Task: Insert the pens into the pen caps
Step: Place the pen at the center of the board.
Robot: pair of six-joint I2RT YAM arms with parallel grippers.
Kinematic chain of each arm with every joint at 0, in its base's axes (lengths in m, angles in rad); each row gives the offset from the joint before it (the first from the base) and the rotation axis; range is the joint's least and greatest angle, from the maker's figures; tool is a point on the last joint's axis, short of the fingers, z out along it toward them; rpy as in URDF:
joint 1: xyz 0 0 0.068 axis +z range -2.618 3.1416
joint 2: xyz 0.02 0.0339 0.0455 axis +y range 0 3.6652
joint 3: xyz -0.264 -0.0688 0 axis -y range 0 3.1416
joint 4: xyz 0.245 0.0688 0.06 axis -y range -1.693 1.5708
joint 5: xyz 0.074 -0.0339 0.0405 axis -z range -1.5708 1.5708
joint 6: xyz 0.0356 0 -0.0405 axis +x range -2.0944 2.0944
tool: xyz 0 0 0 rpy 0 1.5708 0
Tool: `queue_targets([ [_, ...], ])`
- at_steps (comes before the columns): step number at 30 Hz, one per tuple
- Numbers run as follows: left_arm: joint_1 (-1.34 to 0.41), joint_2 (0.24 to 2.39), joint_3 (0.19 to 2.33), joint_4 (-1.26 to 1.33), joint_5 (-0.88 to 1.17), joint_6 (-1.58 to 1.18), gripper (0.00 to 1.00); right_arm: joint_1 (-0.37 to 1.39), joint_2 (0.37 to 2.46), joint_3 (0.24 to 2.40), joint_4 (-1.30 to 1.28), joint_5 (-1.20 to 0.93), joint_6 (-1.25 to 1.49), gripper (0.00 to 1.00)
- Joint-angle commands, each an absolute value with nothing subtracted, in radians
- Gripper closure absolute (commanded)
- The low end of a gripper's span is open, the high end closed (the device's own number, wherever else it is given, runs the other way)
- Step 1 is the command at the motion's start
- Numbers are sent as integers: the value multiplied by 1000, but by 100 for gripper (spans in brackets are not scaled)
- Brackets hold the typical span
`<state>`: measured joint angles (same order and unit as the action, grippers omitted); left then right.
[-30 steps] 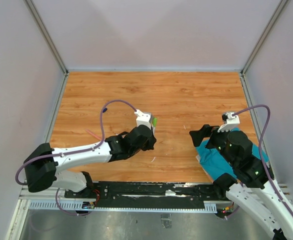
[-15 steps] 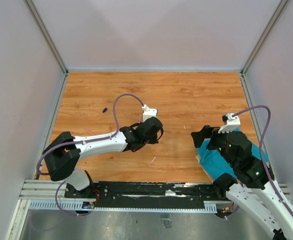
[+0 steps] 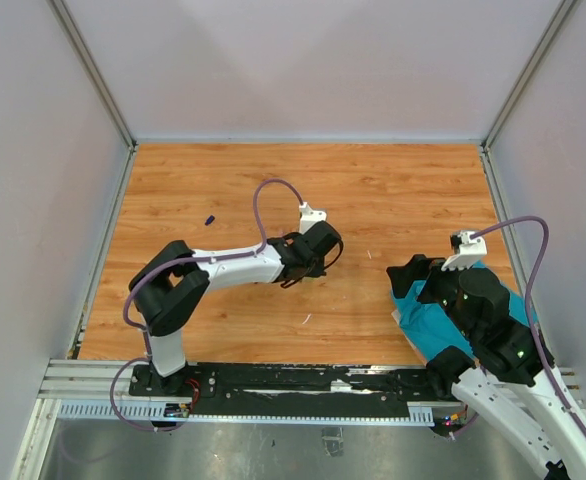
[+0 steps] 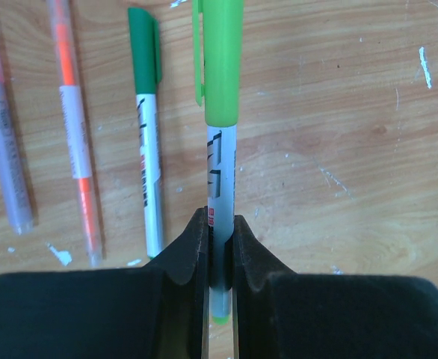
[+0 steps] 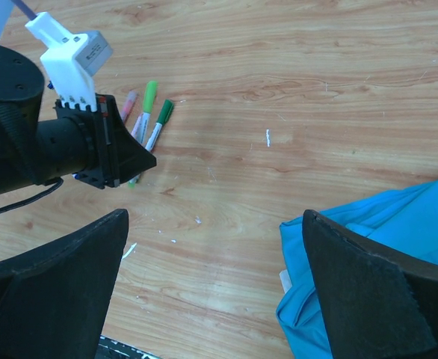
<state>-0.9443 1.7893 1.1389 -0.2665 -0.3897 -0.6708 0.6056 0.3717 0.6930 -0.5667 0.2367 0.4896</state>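
Observation:
My left gripper (image 4: pixel 220 239) is shut on a pale pen with a light green cap (image 4: pixel 220 82) on its far end, pointing away over the wood. Left of it on the table lie a dark-green capped pen (image 4: pixel 147 149), an orange pen (image 4: pixel 77 149) and a pink-ended grey pen (image 4: pixel 6 134). The right wrist view shows the same left gripper (image 5: pixel 133 161) with the pens (image 5: pixel 158 120) beside it. My right gripper (image 5: pixel 215 277) stands wide open and holds nothing, hovering at the edge of a teal cloth (image 5: pixel 383 247). A small dark pen cap (image 3: pixel 210 219) lies alone at the far left.
The teal cloth (image 3: pixel 428 325) lies under the right arm at the near right. Grey walls enclose the wooden table (image 3: pixel 393 190) on three sides. Small white specks (image 5: pixel 267 137) dot the wood between the arms.
The left arm has swung right and farther out over the table, carrying the light green pen. The right arm has barely moved.

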Motion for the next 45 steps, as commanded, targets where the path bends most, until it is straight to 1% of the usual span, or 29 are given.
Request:
queue_targets([
  [1, -937, 1858, 1220, -295, -388, -641, 100, 595, 361, 711, -587, 262, 481, 1],
  [3, -936, 1882, 1246, -324, -392, -647, 99, 596, 362, 711, -588, 261, 477, 1],
  [5, -936, 1899, 1262, -338, -394, -651, 97, 596, 361, 708, -589, 260, 478, 1],
  [7, -936, 1912, 1268, -347, -394, -655, 89, 595, 360, 706, -589, 256, 477, 1],
  [8, -935, 1917, 1271, -349, -392, -657, 88, 595, 360, 705, -589, 255, 477, 2],
  [14, -932, 1947, 1277, -349, -385, -659, 86, 596, 360, 703, -589, 251, 477, 1],
  [28, -928, 1975, 1281, -357, -395, -669, 74, 596, 359, 698, -592, 242, 476, 1],
  [35, -928, 1970, 1280, -360, -396, -674, 73, 596, 360, 695, -592, 239, 473, 1],
  [45, -921, 1965, 1270, -352, -421, -707, 75, 596, 357, 695, -595, 237, 471, 2],
])
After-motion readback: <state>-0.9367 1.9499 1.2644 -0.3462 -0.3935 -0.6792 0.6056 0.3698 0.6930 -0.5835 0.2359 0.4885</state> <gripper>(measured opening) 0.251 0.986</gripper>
